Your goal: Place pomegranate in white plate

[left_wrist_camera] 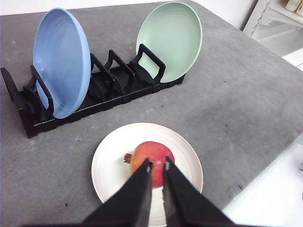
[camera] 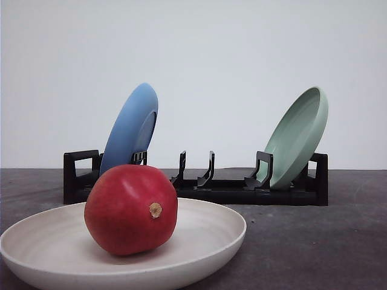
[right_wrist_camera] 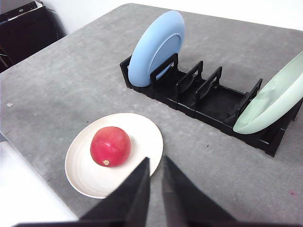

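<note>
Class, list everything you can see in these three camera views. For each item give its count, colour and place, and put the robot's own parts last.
pomegranate: one, deep red, lying in the white plate
white plate: one, off-white, flat on the table in front of the rack
rack: one, black, slotted, behind the white plate
blue plate: one, blue, on edge at the rack's left end
green plate: one, pale green, leaning at the rack's right end
table: one, dark grey
left gripper: one, black, above the pomegranate, nearly closed, empty
right gripper: one, black, above the table beside the white plate, nearly closed, empty
</note>
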